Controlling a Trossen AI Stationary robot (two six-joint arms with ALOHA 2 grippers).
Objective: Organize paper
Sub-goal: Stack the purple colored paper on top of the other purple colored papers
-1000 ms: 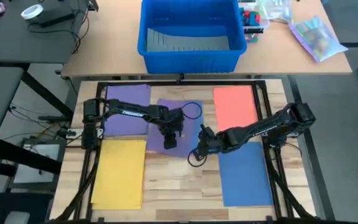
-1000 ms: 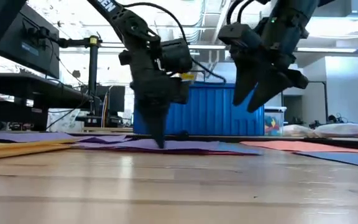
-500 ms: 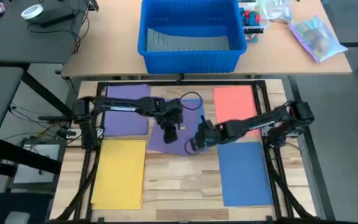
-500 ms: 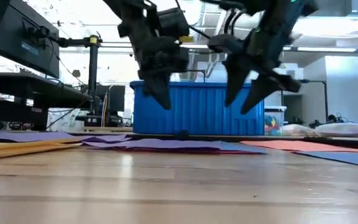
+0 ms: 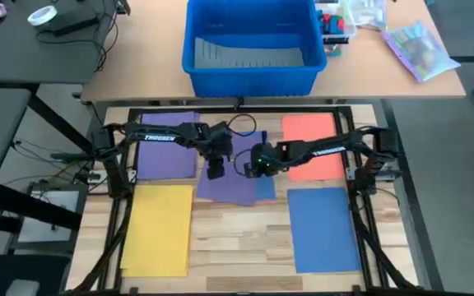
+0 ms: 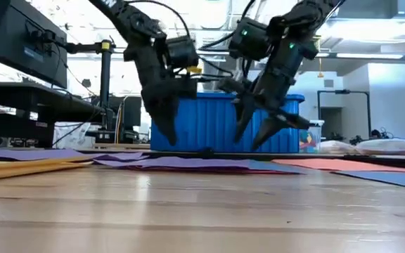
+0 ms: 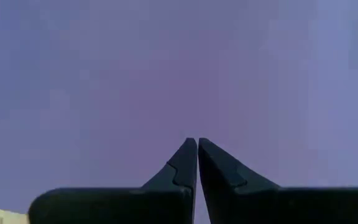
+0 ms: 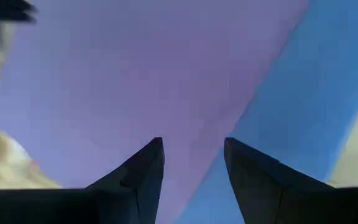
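A purple sheet (image 5: 227, 182) lies flat at the table's middle, over a blue sheet whose edge (image 5: 263, 189) shows at its right side. Around it lie a second purple sheet (image 5: 169, 144), a yellow one (image 5: 159, 226), an orange-red one (image 5: 311, 141) and a blue one (image 5: 323, 226). My left gripper (image 5: 215, 171) hangs shut a little above the middle purple sheet (image 7: 166, 74), clear of it in the low view (image 6: 169, 140). My right gripper (image 5: 250, 166) hovers open close beside it (image 6: 253, 138), over the purple sheet's edge and the blue one (image 8: 291, 93).
A big blue bin (image 5: 249, 41) stands on the separate table beyond the far edge, with a clear bag (image 5: 418, 45) to its right and a tape roll (image 5: 44, 15) far left. A black frame rail (image 5: 237, 108) borders the work table.
My left gripper, whose shut tips stood on the middle purple sheet, has risen clear of it and gone a little toward the far edge. My right gripper, open throughout, has moved toward the far edge and left, ending close beside the left one.
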